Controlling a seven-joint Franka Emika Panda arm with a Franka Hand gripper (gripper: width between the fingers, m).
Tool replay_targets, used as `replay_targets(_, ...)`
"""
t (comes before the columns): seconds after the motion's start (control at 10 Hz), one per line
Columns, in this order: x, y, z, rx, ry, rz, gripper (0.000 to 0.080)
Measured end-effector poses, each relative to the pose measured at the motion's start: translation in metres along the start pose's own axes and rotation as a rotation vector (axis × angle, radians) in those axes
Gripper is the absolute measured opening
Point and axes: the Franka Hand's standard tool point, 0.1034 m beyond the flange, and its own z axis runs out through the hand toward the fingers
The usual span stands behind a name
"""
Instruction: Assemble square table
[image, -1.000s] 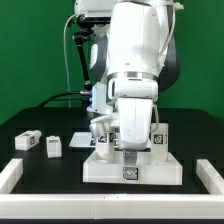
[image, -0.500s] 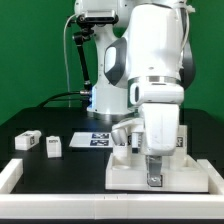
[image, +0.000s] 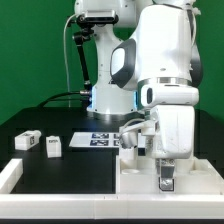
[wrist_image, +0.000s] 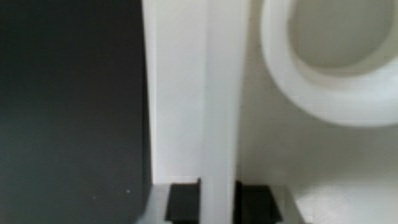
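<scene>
The square table's white slab lies at the exterior view's right, near the front. My gripper comes straight down on its front rim and is shut on it. In the wrist view the rim runs as a white strip between my two black fingers, which clamp it from both sides, and a round recess shows beside it. A white leg-like block stands on the slab's far side, partly hidden by my arm. Two loose legs lie at the left.
The marker board lies flat on the black table behind the slab's left end. A long white bar edges the workspace at the left, and another runs along the front. The arm's base stands at the back.
My arm has moved toward the exterior view's right with the slab in its grip, so the slab slid right across the table. The loose legs and the marker board have not moved.
</scene>
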Motion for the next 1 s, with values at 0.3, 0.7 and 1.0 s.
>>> replay_targets(0.3, -0.002, 0.000, 0.000, 0.003, -0.003, 0.003, 0.0269)
replay_targets(0.7, -0.003, 0.000, 0.000, 0.003, -0.003, 0.004, 0.0628)
replay_targets(1.0, -0.005, 0.012, -0.018, -0.014, -0.005, 0.011, 0.0648)
